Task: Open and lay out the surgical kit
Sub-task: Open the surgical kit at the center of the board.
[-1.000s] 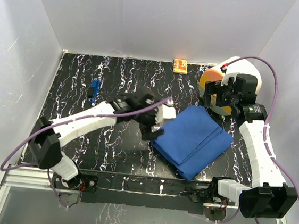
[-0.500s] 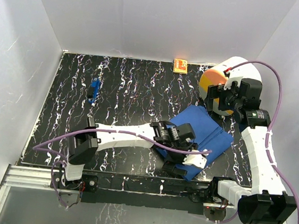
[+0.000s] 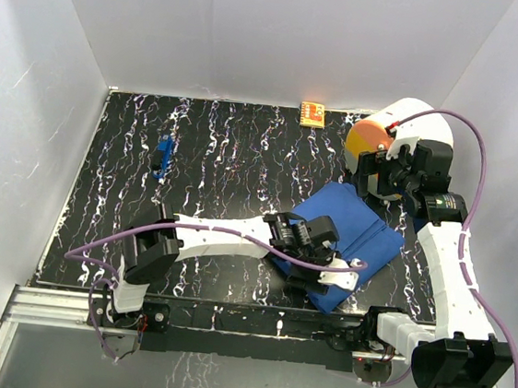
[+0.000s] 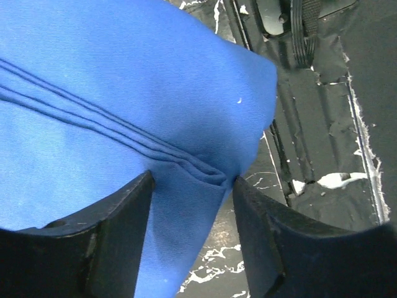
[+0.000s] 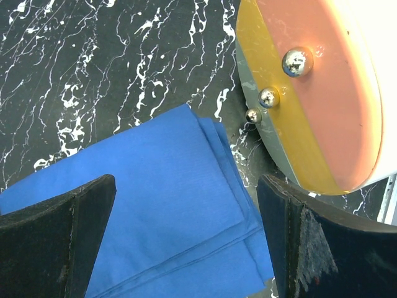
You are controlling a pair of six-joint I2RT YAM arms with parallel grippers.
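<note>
Left claw (image 4: 191, 181) half-closed astride surgical kit (image 4: 124, 74) corner, grip unclear; right claw (image 5: 186, 181) wide open above kit.

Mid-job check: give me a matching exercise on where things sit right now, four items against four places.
1. blue wrap
2. orange box
3. cylinder
4. left gripper

A. far edge, near the middle
B. far right corner
C. near right, lying folded
D. astride the wrap's near corner

Pairs: 1-C, 2-A, 3-B, 4-D

marbled table (image 3: 245, 146) holds blue wrap (image 3: 366, 233), orange box (image 3: 313, 113), cylinder (image 3: 389, 143), small blue object (image 3: 160, 158).
</note>
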